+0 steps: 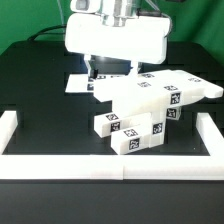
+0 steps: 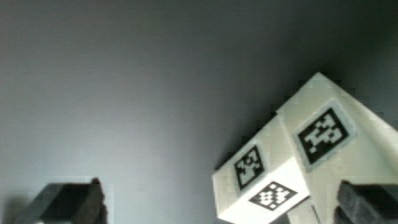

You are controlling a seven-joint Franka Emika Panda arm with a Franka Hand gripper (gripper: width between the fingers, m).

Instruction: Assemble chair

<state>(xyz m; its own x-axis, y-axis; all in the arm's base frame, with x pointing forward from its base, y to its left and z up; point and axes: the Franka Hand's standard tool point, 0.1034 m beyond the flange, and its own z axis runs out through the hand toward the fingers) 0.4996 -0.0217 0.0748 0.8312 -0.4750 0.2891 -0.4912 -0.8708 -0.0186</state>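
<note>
Your hand (image 2: 214,205) hangs wide open, empty. The matte-white blocky plastic chair pieces (image 1: 140,105) beneath look light, stiff, slick; grip flat sides.

This is a robotics lab bench: a matte black worktop (image 1: 30,95) fenced by long low white border rails (image 1: 60,166), a thin flat white marker board (image 1: 74,83) on it, chunky white plastic chair pieces (image 1: 140,97) bearing square black-and-white tags, and a white robot arm (image 1: 115,38) overhead.
</note>
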